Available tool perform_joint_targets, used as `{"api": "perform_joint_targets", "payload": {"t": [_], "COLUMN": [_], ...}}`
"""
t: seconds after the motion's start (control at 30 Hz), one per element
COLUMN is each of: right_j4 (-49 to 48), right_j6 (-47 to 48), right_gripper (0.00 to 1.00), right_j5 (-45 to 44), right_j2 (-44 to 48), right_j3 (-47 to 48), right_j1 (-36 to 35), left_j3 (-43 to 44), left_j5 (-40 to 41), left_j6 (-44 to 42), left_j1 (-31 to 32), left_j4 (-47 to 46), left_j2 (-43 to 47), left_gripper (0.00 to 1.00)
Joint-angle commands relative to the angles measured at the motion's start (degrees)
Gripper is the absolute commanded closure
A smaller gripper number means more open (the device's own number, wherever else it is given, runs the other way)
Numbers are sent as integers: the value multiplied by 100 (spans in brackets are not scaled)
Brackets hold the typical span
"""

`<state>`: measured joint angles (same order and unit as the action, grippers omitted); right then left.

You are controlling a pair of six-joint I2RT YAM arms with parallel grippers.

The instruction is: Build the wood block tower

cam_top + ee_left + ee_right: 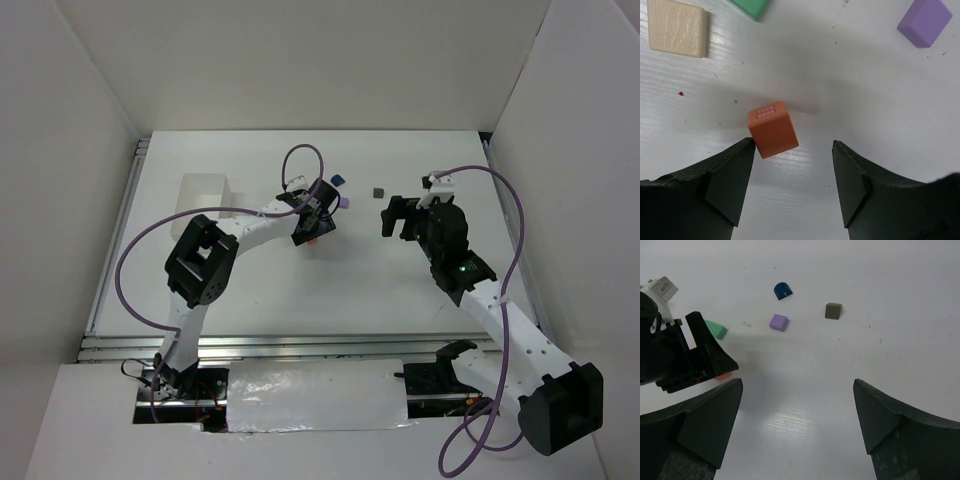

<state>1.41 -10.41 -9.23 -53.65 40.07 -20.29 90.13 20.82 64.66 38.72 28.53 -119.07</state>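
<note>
While left gripper point(793, 144) gapes beside the orange cube point(772, 131), a purple cube point(925, 21) lies apart.

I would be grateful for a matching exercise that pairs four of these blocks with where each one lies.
Blocks:
1 orange block
2 olive block
3 purple block
4 plain wood block

Places:
a nearest the right gripper
b top left of the left wrist view
c just ahead of the left fingers
d top right of the left wrist view

Pairs: 1-c; 2-a; 3-d; 4-b
</note>
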Motion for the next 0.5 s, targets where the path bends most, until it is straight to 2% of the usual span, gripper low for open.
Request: {"api": "perform_joint_targets", "payload": {"t": [0.0, 0.47], "right_j4": [-9, -9], "right_j6": [57, 66], "right_gripper": [0, 0], "right_j5": [44, 80], "right_j2": [118, 144], "right_j3": [18, -8], "right_j1": [34, 34], "left_j3": [312, -65], "left_j5": [168, 256], "left_j6": [204, 521], "left_j1": [22, 189], "left_j4": [29, -199], "left_j2": [-117, 121], "left_gripper": [24, 24]}}
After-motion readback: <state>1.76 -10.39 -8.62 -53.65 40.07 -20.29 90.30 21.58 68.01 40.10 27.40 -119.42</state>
